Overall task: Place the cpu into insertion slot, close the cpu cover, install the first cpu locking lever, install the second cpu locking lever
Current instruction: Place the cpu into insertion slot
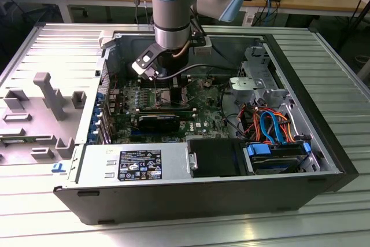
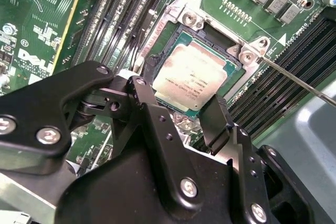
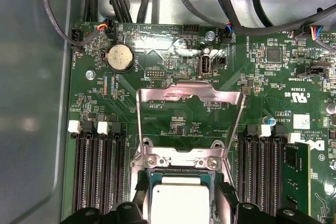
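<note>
One cpu (image 2: 191, 80) sits in one insertion slot (image 2: 181, 18), the spread end effector (image 2: 178, 95) straddling it, seemingly without touching.

- The flat, square, metal-topped cpu (image 2: 191, 80) lies in the square, metal-rimmed insertion slot (image 2: 185, 18).
- The thin metal-frame cpu cover (image 3: 189, 95) stands raised off it.
- Long narrow memory slots (image 3: 97, 166) flank both sides.

Silver arm (image 1: 171, 24) — pale-blue joint caps (image 1: 234, 4) — black gripper (image 2: 178, 100), silver screws (image 2: 48, 136)
</note>
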`<act>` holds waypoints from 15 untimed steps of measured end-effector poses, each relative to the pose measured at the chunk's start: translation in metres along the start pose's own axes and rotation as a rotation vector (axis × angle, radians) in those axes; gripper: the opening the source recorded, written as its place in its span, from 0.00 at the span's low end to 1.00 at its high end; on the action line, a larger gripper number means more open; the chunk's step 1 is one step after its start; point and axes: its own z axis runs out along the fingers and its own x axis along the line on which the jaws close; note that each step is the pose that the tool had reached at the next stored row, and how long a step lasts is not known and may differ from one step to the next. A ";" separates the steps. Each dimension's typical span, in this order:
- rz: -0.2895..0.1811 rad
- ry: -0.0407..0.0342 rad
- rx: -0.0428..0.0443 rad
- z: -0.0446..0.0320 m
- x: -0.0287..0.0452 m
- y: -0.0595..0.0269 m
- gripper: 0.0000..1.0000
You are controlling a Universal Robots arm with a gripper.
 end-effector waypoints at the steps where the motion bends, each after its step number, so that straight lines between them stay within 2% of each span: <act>1: 0.000 0.0005 0.0000 0.0008 0.0000 -0.0001 0.61; 6: 0.000 0.0009 0.0000 0.0017 0.0002 0.0000 0.62; 7: 0.000 0.0007 -0.0001 0.0016 0.0002 -0.0001 0.68; 9: 0.000 0.0008 -0.0001 0.0016 0.0002 -0.0003 0.68; 12: 0.000 0.0024 0.0000 0.0001 0.0002 -0.0047 0.68; 13: 0.000 0.0061 -0.0001 0.0000 0.0003 -0.0055 0.68; 15: 0.000 0.0064 -0.0002 0.0000 0.0003 -0.0055 0.68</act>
